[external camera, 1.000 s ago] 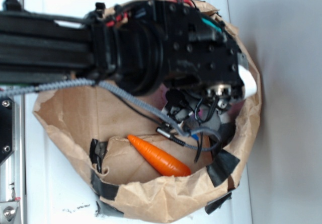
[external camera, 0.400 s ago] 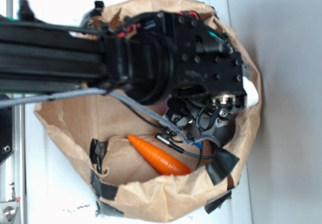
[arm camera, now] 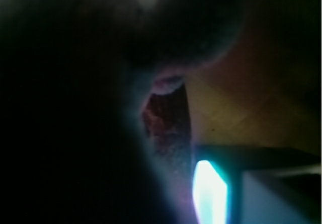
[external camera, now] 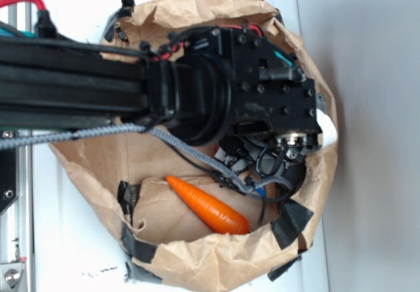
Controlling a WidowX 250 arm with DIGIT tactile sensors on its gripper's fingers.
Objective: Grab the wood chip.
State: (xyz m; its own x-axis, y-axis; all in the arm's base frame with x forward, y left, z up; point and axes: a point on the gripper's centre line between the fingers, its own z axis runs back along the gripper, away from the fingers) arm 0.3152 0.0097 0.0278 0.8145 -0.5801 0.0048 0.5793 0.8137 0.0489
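In the exterior view my gripper (external camera: 283, 153) points down into the right side of a brown paper bag (external camera: 197, 252). The black wrist housing hides its fingers and the wood chip. The wrist view is very dark and blurred. It shows a rough reddish-brown patch, apparently the wood chip (arm camera: 168, 126), close to the lens, beside a large dark shape on the left. A grey rounded fuzzy shape (arm camera: 196, 27) sits above it. I cannot tell how the jaws stand or whether they touch the chip.
An orange carrot (external camera: 207, 205) lies on the bag's floor, in front of the gripper. Black tape patches (external camera: 292, 218) hold the bag's rim. The bag stands on a white surface (external camera: 72, 246). Grey cables (external camera: 197, 157) hang from the arm.
The arm and wrist have shifted slightly toward the carrot and the bag's right wall. The carrot has not moved.
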